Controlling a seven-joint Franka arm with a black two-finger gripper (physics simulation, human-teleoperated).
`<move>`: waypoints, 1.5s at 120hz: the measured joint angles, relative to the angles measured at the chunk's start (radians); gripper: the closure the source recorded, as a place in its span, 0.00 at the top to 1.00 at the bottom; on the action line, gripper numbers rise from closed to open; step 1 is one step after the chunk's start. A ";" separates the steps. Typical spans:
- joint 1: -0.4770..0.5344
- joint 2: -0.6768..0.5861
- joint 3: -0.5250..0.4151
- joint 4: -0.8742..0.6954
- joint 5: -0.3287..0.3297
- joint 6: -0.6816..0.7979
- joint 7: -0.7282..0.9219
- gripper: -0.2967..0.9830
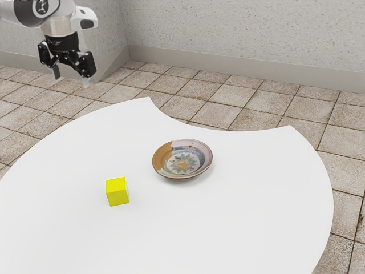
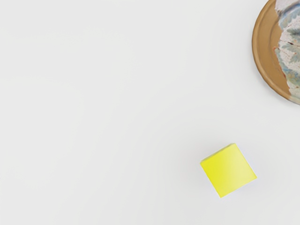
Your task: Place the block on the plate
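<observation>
Claw point(image 1: 71, 79), black, two-fingered: raised well above the tabletop at the exterior view's upper left; fingers spread wide apart, holding nothing.

Floor point(image 1: 228, 108): square stone-coloured tiles, dark joints.

Table point(image 1: 245, 217): white, smooth top, rounded edge with a curved cut-out.

Plate point(image 1: 182, 160), one: round, shallow, upright on the table near the cut-out; rim part amber-brown, part pale; painted leaf motif in blue and green.

Block point(image 1: 117, 191), one: yellow cube, plain; resting flat on the table, apart from the plate, toward the exterior view's left.
</observation>
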 joint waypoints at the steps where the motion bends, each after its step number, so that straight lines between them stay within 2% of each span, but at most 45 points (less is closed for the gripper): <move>1: 0.001 0.001 0.000 0.001 0.000 0.000 0.001 0.77; 24: 0.016 0.020 -0.014 -0.021 -0.003 0.010 0.016 0.77; 52: -0.004 0.064 -0.015 -0.297 -0.009 0.173 0.016 0.77; 93: -0.032 0.105 -0.008 -0.532 -0.110 0.437 -0.196 0.77; 118: -0.004 0.175 0.019 -0.554 -0.196 0.575 -0.337 0.77; 148: -0.020 0.238 0.020 -0.554 -0.242 0.658 -0.506 0.77; 180: -0.020 0.291 0.021 -0.550 -0.254 0.715 -0.624 0.77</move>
